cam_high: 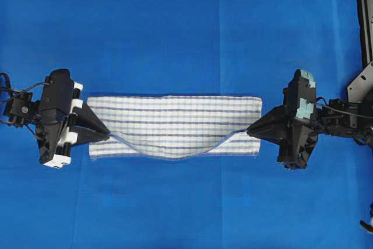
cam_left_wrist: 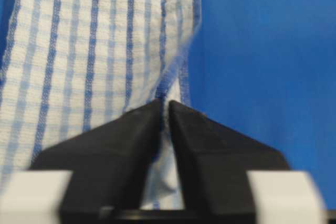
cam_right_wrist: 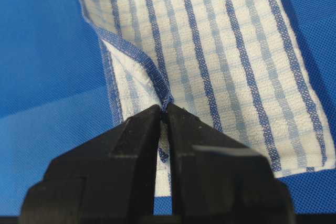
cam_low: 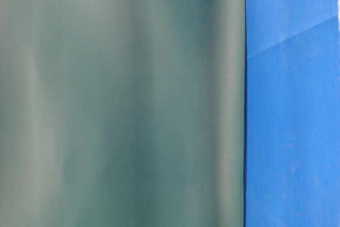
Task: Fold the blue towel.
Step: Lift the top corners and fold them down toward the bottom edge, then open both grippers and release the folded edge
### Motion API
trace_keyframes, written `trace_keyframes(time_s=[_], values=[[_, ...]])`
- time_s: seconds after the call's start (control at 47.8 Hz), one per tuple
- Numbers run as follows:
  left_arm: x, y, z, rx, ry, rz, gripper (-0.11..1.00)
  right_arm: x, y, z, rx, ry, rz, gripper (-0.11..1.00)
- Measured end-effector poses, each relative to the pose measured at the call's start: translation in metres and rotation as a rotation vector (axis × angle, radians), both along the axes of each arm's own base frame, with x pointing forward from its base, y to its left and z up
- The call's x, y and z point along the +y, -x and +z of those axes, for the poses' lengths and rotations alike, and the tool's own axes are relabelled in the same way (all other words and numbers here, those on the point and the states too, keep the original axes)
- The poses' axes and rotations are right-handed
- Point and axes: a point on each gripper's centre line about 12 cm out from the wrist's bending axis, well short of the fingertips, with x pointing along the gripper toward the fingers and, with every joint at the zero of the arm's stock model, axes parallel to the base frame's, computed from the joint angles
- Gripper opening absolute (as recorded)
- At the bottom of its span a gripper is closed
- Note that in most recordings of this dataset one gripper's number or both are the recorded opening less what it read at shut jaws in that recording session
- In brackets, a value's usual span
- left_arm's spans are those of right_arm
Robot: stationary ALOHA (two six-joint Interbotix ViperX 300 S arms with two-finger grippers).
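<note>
The blue towel [cam_high: 175, 119] lies as a long striped strip across the middle of the blue background sheet [cam_high: 175, 27], already doubled over, with the near edge of its upper layer sagging in a shallow curve between the two arms. At its left end your left gripper [cam_high: 108, 135] has the fingertips at the hem; in the left wrist view a narrow gap shows between the jaws with cloth [cam_left_wrist: 94, 51] running through it, so you cannot tell whether it grips or is letting go. At the right end your right gripper [cam_high: 249, 129] is clamped on the towel's hemmed corner [cam_right_wrist: 210, 51], jaws pressed together on the fold of fabric. The table-level view shows only a blurred grey-green surface and some of the sheet, so it gives you nothing here. Judging by the sag, the step in hand is laying the upper layer down: before you let go, draw the two ends apart just enough to take out the slack, line the carried edge up with the lower edge, and lower both ends together. Open both sides at the same moment, or the one held longer may drag the layer askew.
</note>
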Motion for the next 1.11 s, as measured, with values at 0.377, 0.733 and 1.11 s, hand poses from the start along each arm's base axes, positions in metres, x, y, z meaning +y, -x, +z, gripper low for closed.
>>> trace_keyframes(time_s=[0.377,0.733,1.11], values=[[-0.007,0.008,-0.001,0.055,0.007,-0.020,0.82,0.003,0.002,0.000,0.019,-0.007,0.023,0.37],[0.014,0.013,0.029,0.001,-0.032,0.015,0.82,-0.009,0.000,0.027,-0.085,0.068,0.042,0.89],[0.060,0.012,0.032,0.005,-0.160,0.105,0.82,-0.066,0.007,0.032,-0.070,0.193,-0.073,0.89]])
